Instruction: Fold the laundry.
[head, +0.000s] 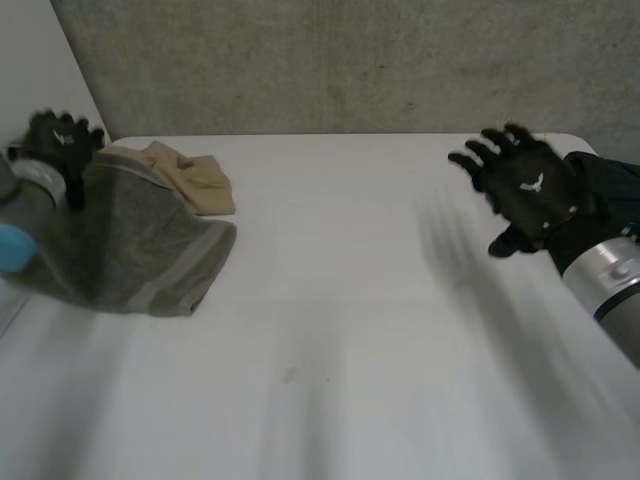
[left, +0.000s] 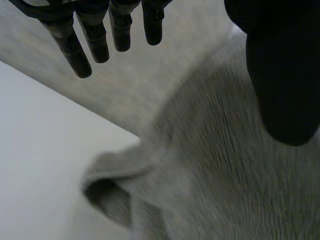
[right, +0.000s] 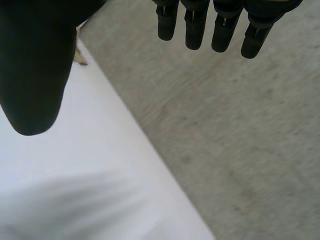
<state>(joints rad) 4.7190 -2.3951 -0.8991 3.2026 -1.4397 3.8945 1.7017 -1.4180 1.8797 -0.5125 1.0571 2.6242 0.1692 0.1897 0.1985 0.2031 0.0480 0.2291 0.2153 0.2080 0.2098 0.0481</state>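
Fingers (left: 74, 55) straight: left hand (head: 62, 140), right hand (head: 525, 190).

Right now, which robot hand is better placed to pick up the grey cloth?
Left. The left robot hand is open with the grey cloth under its palm, at the left side of the table. The right robot hand is open above the right side, far from that cloth.

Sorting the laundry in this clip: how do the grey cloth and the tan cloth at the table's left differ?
Colour: the grey cloth is dull grey-green, the tan cloth light beige.
Extent: the grey cloth shows far more surface than the tan cloth, which it partly hides.
Place: the grey cloth reaches up to the left hand; the tan cloth lies behind it, nearer the table's far edge.
Both are rumpled, not folded.
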